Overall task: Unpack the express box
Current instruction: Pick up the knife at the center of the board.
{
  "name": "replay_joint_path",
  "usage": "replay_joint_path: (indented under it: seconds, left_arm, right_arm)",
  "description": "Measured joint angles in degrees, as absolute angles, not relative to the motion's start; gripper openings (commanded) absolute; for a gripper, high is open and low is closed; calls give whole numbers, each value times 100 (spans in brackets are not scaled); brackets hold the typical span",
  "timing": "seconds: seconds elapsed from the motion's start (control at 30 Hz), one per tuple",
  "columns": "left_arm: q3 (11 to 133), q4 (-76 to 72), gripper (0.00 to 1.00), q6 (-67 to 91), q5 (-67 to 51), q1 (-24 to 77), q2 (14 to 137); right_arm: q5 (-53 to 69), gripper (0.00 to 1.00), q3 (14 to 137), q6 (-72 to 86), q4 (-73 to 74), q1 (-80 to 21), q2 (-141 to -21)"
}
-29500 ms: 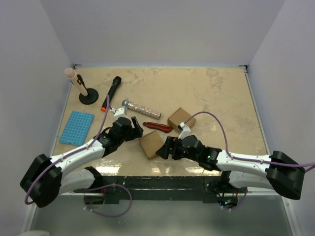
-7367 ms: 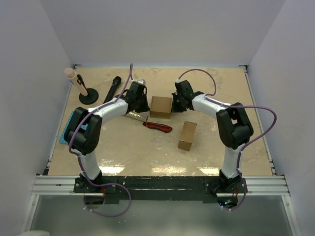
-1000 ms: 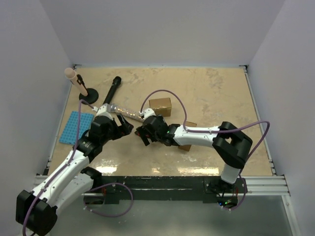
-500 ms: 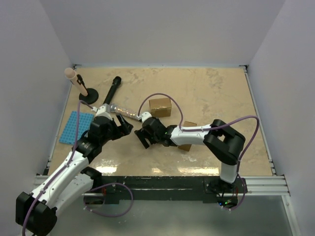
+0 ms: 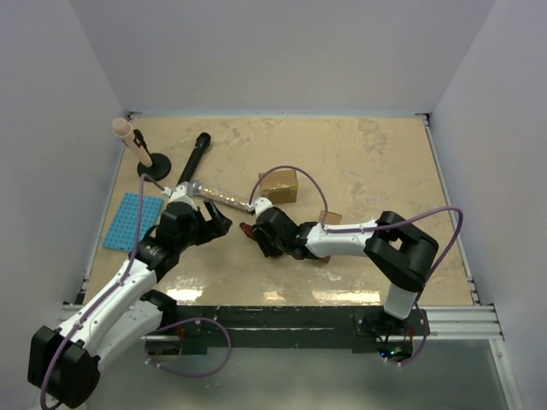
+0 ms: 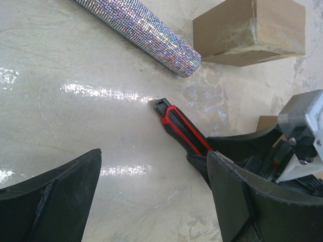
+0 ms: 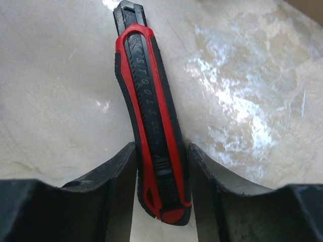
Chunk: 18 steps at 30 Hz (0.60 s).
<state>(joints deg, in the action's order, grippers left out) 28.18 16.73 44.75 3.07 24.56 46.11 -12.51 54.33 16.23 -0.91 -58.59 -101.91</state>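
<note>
A taped brown express box point(image 5: 279, 185) point(image 6: 252, 30) lies mid-table. A second brown box point(image 5: 329, 220) is partly hidden behind my right arm. A red and black utility knife point(image 7: 151, 116) point(image 6: 181, 128) lies flat on the table. My right gripper point(image 7: 161, 149) point(image 5: 254, 232) has its two fingers pressed against the sides of the knife's rear end. My left gripper point(image 6: 153, 156) point(image 5: 215, 224) hangs open just left of the knife's tip, with nothing between its fingers.
A glittery tube point(image 5: 219, 195) point(image 6: 141, 30) lies left of the box. A black microphone point(image 5: 195, 154) and a stand holding a pink one point(image 5: 145, 158) are at the back left. A blue mat point(image 5: 132, 220) lies by the left edge.
My right gripper's fingers have closed from wide open onto the utility knife, and the hand has shifted slightly right. The left arm has stayed where it was.
</note>
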Motion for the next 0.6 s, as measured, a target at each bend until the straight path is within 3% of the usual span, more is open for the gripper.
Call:
replay_joint_path:
  seconds: [0.07, 0.2, 0.43, 0.6]
  left_arm:
    - [2818, 1656, 90, 4506, 285, 2453, 4707]
    - [2818, 1516, 89, 4574, 176, 2456, 4930]
    - [2650, 851, 100, 4587, -386, 2484, 5063]
    - [2421, 34, 100, 4727, -821, 2720, 4869]
  right_arm:
    - [-1253, 0, 5352, 1671, -16, -5859, -10090]
    - [-1291, 0, 5118, 1734, 185, -5861, -9719]
    - [-1516, 0, 4716, 1820, 423, -5955, -8571]
    - [-1673, 0, 4772, 1883, 526, -6112, -7900]
